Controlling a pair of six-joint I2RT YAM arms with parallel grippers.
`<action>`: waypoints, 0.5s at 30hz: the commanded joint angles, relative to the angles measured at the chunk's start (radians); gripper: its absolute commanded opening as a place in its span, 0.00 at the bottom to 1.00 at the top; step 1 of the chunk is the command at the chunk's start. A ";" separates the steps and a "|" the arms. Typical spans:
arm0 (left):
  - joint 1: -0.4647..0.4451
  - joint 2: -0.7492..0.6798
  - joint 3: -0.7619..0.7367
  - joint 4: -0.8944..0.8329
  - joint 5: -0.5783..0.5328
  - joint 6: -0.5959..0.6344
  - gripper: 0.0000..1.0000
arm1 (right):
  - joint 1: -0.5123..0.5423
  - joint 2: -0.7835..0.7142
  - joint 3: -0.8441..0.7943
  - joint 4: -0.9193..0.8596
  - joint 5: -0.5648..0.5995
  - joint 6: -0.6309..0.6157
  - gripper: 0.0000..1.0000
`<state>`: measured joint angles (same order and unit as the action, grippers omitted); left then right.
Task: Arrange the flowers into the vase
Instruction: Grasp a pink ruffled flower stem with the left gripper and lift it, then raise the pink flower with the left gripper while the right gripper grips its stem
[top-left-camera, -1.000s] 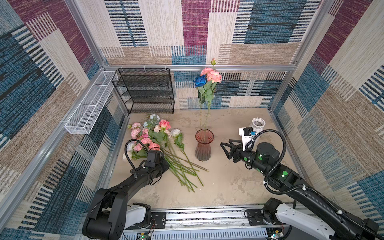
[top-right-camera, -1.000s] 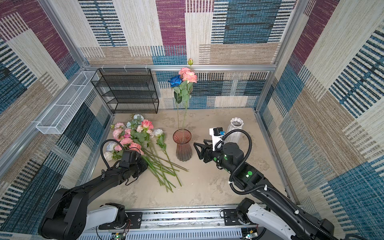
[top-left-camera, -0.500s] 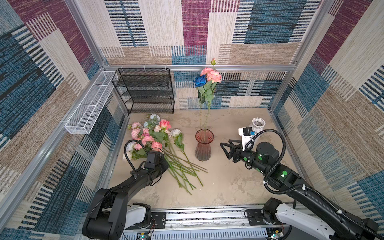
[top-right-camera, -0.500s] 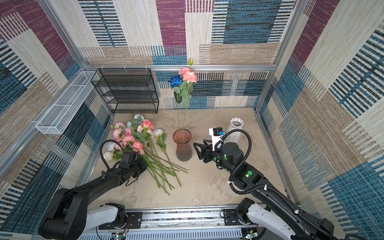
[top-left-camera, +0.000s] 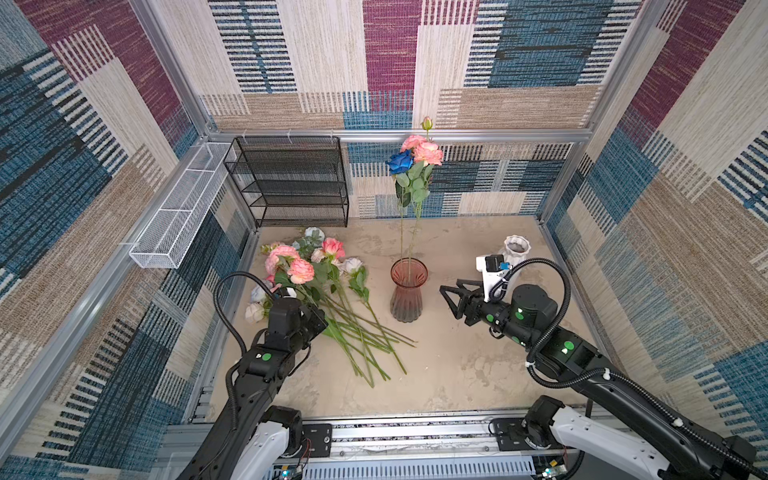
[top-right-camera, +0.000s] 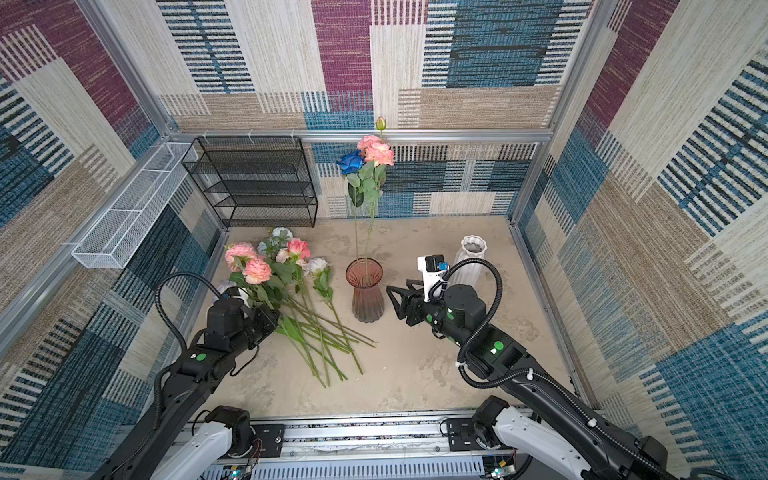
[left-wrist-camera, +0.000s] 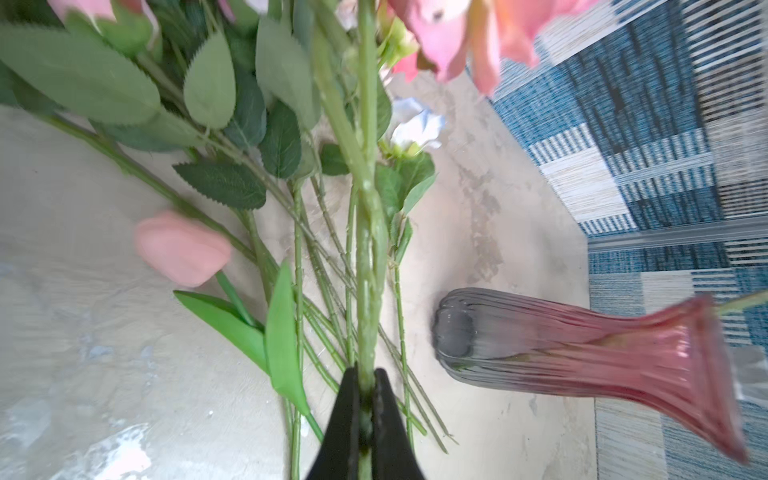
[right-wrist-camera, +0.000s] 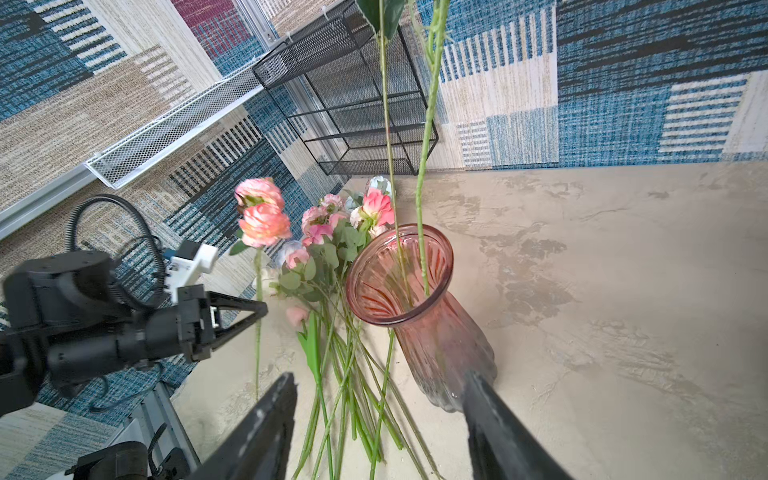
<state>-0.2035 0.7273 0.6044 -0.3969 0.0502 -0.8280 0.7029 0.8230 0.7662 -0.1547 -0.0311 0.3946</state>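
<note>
- Now mid-pick: one rose stem (left-wrist-camera: 368, 249) pinched tight in the left gripper (left-wrist-camera: 365, 376), above the other flowers (top-left-camera: 332, 248) lying left of the vase (top-left-camera: 406, 305)
- Right gripper (top-left-camera: 449, 301) agape and empty, just beside the vase
- Next, probably: swing upright, lower cut end into the vase

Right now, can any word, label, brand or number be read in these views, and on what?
None. The pink vase, white vase, black rack and flowers carry no writing; the green dots on the arms are plain.
</note>
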 joint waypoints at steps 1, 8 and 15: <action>0.002 -0.053 0.089 -0.164 -0.044 0.087 0.00 | -0.001 0.003 0.009 0.041 -0.012 -0.004 0.66; 0.000 -0.026 0.284 -0.064 0.226 0.217 0.00 | 0.000 0.016 0.063 0.083 -0.231 -0.060 0.70; 0.001 0.016 0.315 0.258 0.578 0.181 0.00 | 0.146 0.261 0.267 -0.010 -0.426 -0.122 0.70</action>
<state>-0.2031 0.7330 0.9092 -0.3275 0.4244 -0.6514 0.7815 1.0283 0.9813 -0.1497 -0.3576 0.3115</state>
